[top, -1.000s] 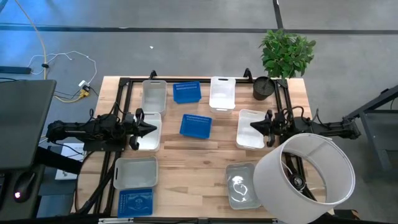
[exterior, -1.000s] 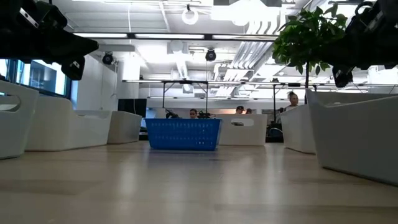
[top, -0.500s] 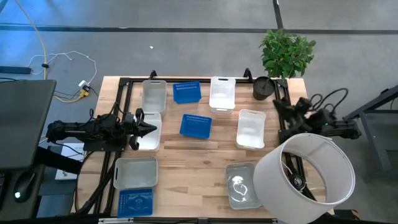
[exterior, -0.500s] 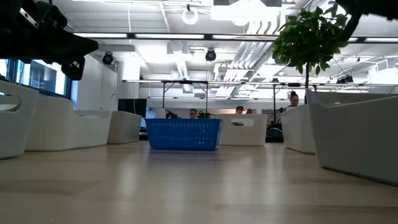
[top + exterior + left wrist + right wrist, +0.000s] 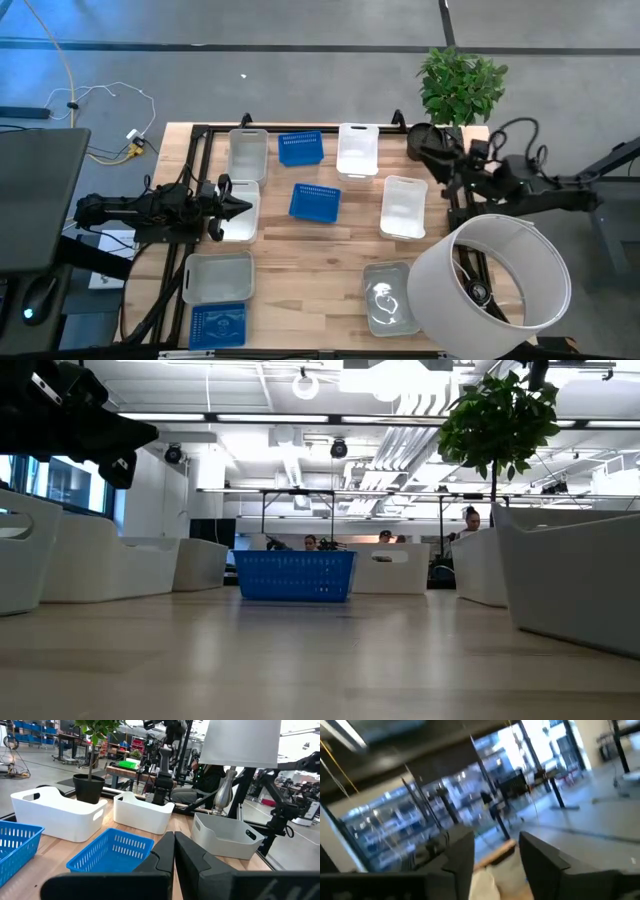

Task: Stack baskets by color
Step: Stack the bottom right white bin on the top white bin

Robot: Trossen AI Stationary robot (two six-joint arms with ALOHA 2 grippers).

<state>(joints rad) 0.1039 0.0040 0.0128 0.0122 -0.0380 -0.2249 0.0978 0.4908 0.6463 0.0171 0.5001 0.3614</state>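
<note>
Several baskets rest on their bases on the wooden table. White ones: (image 5: 248,152), (image 5: 358,148), (image 5: 403,206), and one (image 5: 243,222) beneath my left gripper. Blue perforated ones: (image 5: 300,148), (image 5: 315,201), (image 5: 218,325). Translucent grey ones: (image 5: 218,275), (image 5: 388,296). My left gripper (image 5: 243,207) (image 5: 174,854) is shut, level, at the table's left, holding nothing. My right gripper (image 5: 418,140) (image 5: 495,855) is raised high at the far right, over the plant pot. It is open, with nothing between its fingers.
A large white cylinder (image 5: 490,285) stands at the near right corner, partly over the grey basket. A black plant pot (image 5: 432,150) with a green plant (image 5: 462,85) stands at the far right corner. Black frame rails (image 5: 205,150) run along the table's left and right sides.
My right gripper has risen high from above the white basket at the right. In the high view it has gone toward the far right corner, and it has left the low view. My left gripper and every basket have stayed where they were.
</note>
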